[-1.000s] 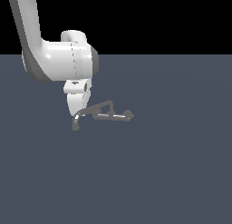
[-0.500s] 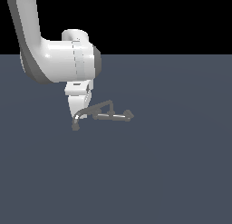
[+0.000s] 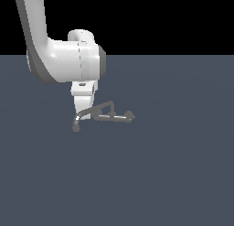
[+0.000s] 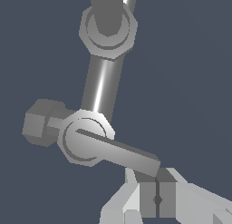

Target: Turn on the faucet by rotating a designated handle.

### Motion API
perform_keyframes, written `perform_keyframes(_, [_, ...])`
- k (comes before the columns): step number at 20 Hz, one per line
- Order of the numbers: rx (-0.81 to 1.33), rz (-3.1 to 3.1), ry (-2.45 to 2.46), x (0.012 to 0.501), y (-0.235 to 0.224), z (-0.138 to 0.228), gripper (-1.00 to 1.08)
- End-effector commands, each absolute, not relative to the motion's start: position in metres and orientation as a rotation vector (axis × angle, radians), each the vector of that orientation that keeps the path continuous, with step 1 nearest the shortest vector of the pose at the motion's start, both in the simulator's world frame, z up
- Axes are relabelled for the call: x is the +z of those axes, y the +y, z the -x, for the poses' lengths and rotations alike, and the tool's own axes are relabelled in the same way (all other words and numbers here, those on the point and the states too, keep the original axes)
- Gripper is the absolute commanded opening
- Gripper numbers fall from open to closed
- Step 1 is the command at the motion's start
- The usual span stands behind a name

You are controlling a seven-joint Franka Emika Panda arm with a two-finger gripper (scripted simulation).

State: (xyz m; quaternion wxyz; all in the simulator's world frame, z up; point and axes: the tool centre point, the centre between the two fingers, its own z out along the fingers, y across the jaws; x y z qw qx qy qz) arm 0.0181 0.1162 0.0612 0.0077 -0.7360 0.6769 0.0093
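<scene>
Jaws (image 4: 157, 199) pressed fully together, gripping nothing, tips right at the free end of the faucet's lever handle (image 4: 118, 151). Faucet (image 3: 104, 114) standing on the grey table (image 3: 173, 165), under the arm's wrist.

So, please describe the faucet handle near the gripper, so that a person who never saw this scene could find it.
Find the big white robot arm; below its gripper the small grey faucet stands on the dark floor. In the wrist view, the handle is the flat lever pointing from a round hub toward the fingertips. Unlike the shiny round crossbar and blocky end knob, it is flat and tapered.
</scene>
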Motion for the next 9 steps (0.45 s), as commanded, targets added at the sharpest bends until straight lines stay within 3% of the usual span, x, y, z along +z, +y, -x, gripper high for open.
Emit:
perform_keyframes(1, [0.015, 2.272, 2.155, 0.06, 0.09, -0.029, -1.0])
perform_keyframes(9, [0.0, 2.243, 2.2, 0.061, 0.048, -0.051, -1.0])
